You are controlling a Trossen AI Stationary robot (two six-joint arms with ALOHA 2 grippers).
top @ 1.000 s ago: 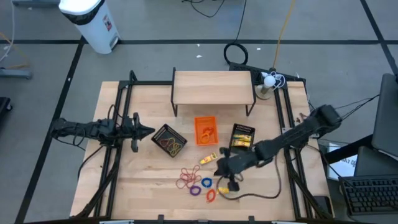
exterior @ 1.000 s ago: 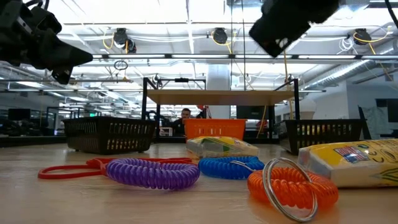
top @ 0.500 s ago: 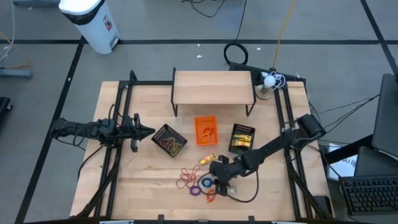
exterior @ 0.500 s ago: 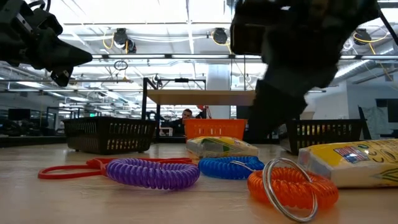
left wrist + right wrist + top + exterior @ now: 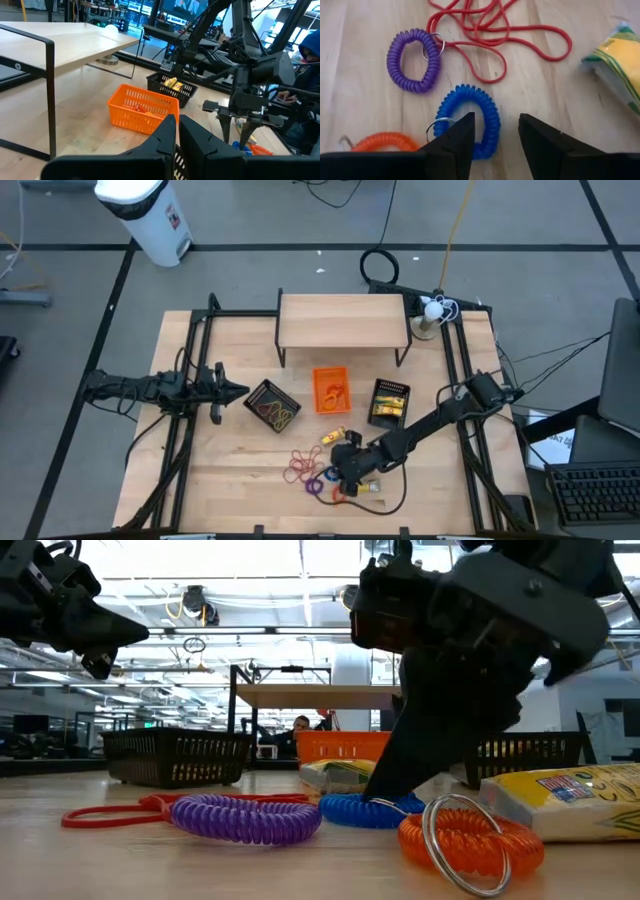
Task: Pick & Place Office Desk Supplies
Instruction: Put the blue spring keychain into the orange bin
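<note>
Wooden table [image 5: 230,460] strewn near its front edge with a blue coil ring [image 5: 468,120], a purple coil ring [image 5: 414,61], an orange coil ring [image 5: 385,142], red rubber bands [image 5: 495,30] and a yellow packet [image 5: 620,60]; right gripper [image 5: 495,132] low over the blue ring, fingers parted and holding nothing, one finger on the ring's edge. Left gripper [image 5: 176,131] out at the table's left side, fingers nearly together, empty

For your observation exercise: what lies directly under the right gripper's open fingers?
Under the right gripper lies a blue coil ring on the bare wooden table. Its metal key ring partly shows; the coil's near edge is hidden by the fingers.
</note>
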